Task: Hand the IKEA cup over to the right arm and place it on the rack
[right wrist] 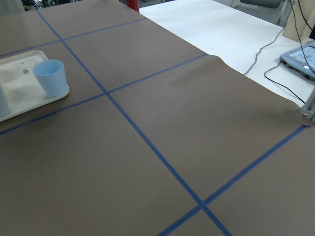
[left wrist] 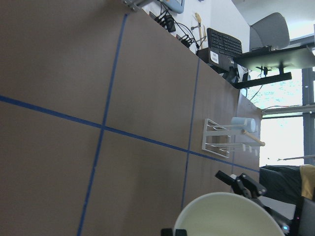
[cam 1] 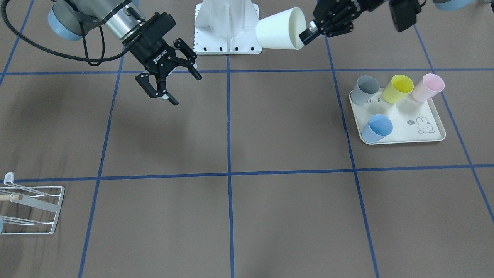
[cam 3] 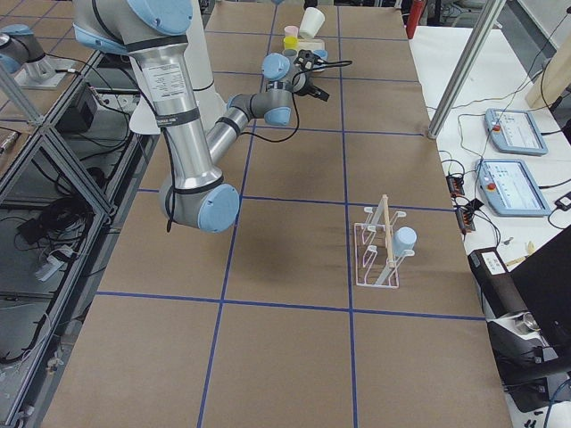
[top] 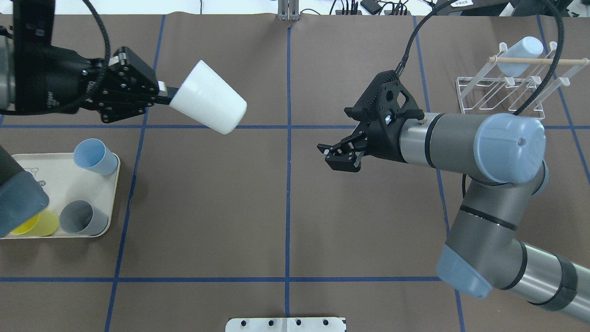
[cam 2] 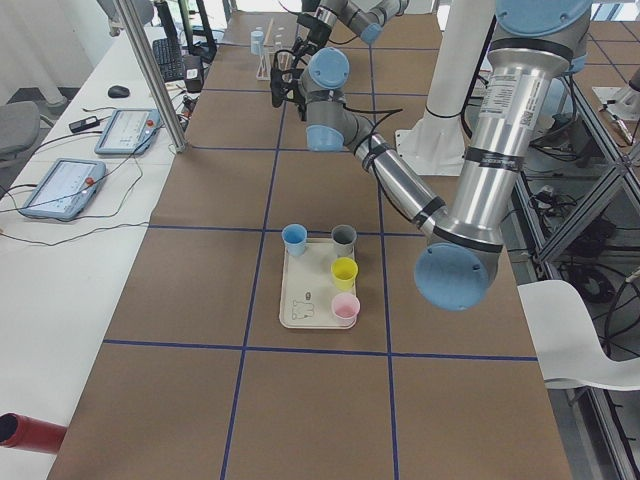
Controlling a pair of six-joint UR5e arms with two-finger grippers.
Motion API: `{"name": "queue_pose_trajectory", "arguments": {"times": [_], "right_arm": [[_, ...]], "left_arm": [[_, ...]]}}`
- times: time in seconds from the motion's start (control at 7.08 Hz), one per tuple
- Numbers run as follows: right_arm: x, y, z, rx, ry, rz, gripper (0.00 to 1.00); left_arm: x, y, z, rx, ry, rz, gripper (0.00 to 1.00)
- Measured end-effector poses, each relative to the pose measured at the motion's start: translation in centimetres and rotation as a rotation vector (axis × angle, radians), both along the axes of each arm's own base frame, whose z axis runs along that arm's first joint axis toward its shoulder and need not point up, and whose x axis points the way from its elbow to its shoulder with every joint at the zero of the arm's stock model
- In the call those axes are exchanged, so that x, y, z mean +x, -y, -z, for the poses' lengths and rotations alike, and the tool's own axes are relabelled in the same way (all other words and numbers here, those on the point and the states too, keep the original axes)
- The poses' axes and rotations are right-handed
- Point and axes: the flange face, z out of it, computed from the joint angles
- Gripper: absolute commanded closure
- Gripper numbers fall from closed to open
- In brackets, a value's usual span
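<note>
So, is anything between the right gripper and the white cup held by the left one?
Nothing visible: only open air separates the open right gripper from the white cup in the left gripper.

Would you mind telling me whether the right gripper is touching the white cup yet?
Apart. The overhead view shows bare table between the open right gripper and the white cup, which the left gripper holds.

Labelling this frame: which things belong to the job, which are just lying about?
Job: white cup in left gripper; right gripper, open; rack.
Lying about: tray holding blue cup, grey cup, yellow cup, pink cup; light-blue cup on rack.
</note>
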Motion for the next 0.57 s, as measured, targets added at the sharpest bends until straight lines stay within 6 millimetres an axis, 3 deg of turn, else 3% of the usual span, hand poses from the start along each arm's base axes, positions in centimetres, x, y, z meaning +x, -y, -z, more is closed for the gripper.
{"name": "queue_pose_trajectory", "arguments": {"times": [0.28, 0.57], "right_arm": [[-1.6, -2.7, 1.3, 0.039, 0.068, 0.041, 0.03], [-2.0, -4.8, 2.0, 0.086, 0.154, 0.057, 0.02]], "left_arm": [[4.4, -1.1, 1.1, -0.026, -0.033, 0.008, 1.0], [5.8, -1.3, 0.9, -0.035, -0.028, 0.003, 1.0]]}}
